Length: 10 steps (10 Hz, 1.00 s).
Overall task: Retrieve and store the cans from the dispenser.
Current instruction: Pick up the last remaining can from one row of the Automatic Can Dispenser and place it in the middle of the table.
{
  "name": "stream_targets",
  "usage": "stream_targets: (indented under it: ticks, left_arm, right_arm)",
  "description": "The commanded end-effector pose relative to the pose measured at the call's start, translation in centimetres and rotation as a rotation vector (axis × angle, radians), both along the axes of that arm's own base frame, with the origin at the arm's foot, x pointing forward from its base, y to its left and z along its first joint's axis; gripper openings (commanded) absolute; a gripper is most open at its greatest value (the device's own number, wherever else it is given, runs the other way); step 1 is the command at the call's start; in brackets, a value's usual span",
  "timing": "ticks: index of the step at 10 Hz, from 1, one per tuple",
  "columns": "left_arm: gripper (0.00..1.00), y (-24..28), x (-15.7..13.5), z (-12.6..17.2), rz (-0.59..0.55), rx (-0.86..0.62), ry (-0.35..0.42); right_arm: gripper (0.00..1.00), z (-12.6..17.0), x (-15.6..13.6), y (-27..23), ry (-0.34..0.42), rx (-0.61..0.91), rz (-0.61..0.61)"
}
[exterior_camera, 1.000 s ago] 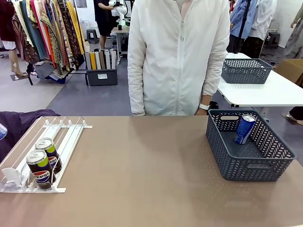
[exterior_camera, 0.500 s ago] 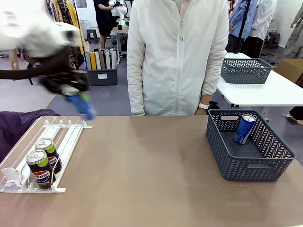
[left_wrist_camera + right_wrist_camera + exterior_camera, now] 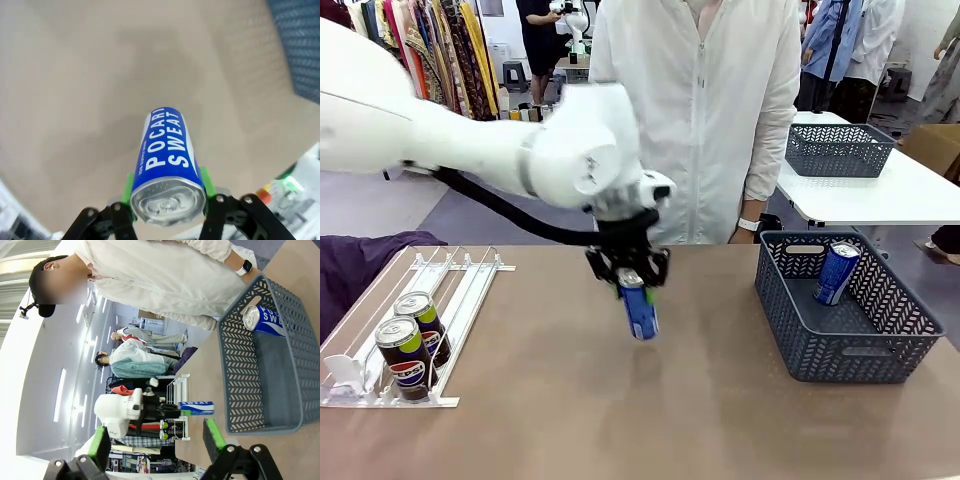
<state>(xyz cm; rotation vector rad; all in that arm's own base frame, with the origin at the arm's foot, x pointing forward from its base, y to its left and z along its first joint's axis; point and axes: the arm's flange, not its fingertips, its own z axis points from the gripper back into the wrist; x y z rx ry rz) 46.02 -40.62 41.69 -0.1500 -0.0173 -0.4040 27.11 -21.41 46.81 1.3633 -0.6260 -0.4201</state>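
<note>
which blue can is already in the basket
The tilted can inside the grey basket; the other blue can is in the left gripper, down at the table top.

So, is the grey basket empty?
No. One blue can lies tilted inside the basket, near its far wall.

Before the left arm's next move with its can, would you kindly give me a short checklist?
1. Left claw shut on blue can: ok.
2. Blue can down at table top: ok.
3. Free floor in grey basket beside leaning can: ok.
4. Person's hand outside basket: ok.
5. Right claw open, empty: ok.
6. Whether the grip is firm enough: cannot tell.
</note>
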Motion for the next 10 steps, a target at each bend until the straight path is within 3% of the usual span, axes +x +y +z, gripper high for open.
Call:
stream_targets:
  ticks: [1, 8, 9, 10]
  left_arm:
    - [0.00, -1.82, 1.66, 0.11, -0.047, 0.053, 0.028]
    - [0.00, -2.14, 1.12, -0.68, -0.054, 0.144, 0.000]
    - [0.04, -2.18, 0.99, -0.69, -0.059, 0.149, -0.006]
    - [0.59, -2.21, 0.90, -0.70, -0.062, 0.151, -0.015]
  right_arm:
    - [1.00, 0.30, 0.24, -0.02, -0.026, 0.010, -0.005]
    - [1.00, 0.30, 0.24, -0.02, -0.026, 0.010, -0.005]
    - [1.00, 0.30, 0.24, -0.02, -0.026, 0.010, -0.005]
    - [1.00, 0.30, 0.24, -0.02, -0.026, 0.010, -0.005]
